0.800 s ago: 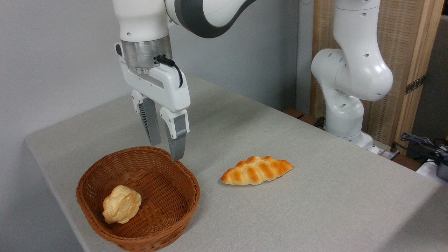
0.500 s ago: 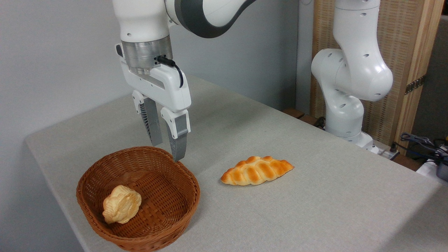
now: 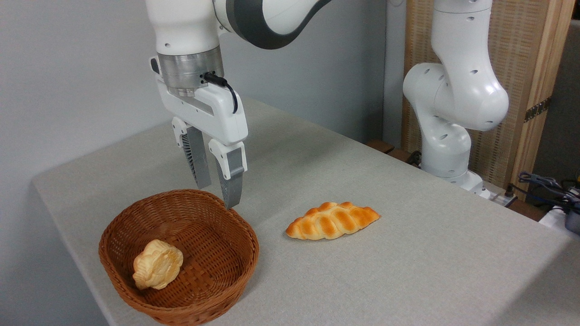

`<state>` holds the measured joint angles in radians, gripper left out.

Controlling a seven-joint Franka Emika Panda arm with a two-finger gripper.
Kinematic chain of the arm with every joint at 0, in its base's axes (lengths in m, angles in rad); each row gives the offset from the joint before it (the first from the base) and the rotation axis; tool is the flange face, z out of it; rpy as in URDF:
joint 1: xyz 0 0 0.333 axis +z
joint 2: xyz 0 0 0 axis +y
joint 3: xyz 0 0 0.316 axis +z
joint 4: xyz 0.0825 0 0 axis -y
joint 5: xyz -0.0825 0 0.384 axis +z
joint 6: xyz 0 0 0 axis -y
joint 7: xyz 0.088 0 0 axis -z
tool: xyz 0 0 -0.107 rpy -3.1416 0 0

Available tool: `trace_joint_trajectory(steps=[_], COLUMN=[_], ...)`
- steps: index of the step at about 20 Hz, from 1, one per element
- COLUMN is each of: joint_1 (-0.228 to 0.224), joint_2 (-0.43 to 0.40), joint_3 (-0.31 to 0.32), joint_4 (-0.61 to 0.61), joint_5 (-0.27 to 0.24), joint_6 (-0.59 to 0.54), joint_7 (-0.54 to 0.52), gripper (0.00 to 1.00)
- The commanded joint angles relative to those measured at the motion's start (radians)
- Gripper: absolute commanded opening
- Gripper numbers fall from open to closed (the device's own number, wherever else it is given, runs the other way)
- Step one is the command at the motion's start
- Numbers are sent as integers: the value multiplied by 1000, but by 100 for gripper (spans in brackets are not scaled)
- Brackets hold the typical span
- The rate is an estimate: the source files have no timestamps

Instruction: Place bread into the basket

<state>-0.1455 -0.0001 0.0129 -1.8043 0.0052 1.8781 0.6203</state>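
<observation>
One view only, fixed camera, lines below.
pincer [image 3: 217,197]: pointing straight down, hanging above the far right rim of the basket; fingers apart with a clear gap between them, nothing held.
fingers [image 3: 232,179]: grey pads; right tip is lower in frame, sitting just over the rim edge; left one ends above the basket's back wall. Contact with the wicker: cannot tell, looks just clear of it.
bread [image 3: 332,220]: long braided loaf, golden-orange with pale stripes, lying flat on the desk, right of the basket and apart from it. Long axis runs left-right with the right end tilted slightly away from the camera. Not touched by anything.
basket [image 3: 206,299]: round reddish-brown wicker bowl, thick braided rim, upright near the front left corner of the desk.
bun [image 3: 157,264]: small pale-yellow roundish piece, inside the basket, low on the left side of the floor, leaning toward the left wall.
desk [image 3: 408,271]: light grey cloth-like top, carries basket and loaf.
arm [image 3: 453,104]: white Panda, base at the far right desk edge, links going up out of frame and back in top left to the wrist.
background: wooden-framed panel behind the base; cables [image 3: 543,185] at the right edge.
</observation>
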Motion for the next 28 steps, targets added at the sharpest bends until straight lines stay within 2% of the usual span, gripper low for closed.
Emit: trace_joint_trajectory(steps=[1, 19, 28], joint_1=[-6, -5, -3], joint_2=[-1, -3, -3], joint_3=[9, 9, 13], joint_4=[8, 6, 6], joint_5=[-7, -7, -5], joint_6=[-20, -23, -62], joint_7=[9, 7, 9], gripper=[100, 100, 100])
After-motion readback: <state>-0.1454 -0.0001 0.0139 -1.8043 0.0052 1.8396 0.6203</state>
